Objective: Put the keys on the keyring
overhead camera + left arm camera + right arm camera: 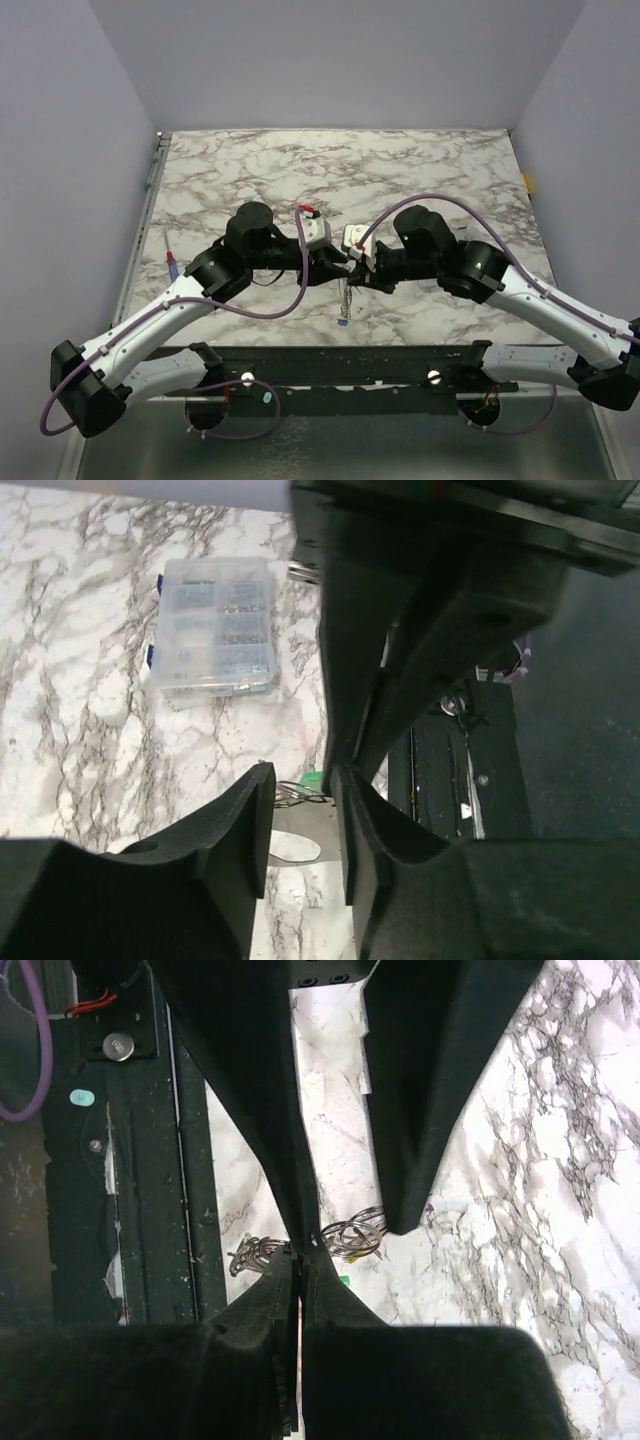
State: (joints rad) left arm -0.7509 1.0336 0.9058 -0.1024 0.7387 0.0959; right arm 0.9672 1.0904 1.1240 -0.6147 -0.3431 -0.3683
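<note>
My two grippers meet over the middle of the table. My right gripper is shut, its tips pinching the thin wire of the keyring, whose silvery loops and fine chain show on either side of the tips. A green key head peeks out beside them. My left gripper is open, its fingers either side of the right gripper's tip. Between them I see the wire loops and a green key head. In the top view the keyring trails below the grippers, ending in a bluish bit.
A small clear plastic box with small parts stands on the marble beyond the left gripper. A thin red-and-blue pen lies near the table's left edge. The black base rail runs along the near edge.
</note>
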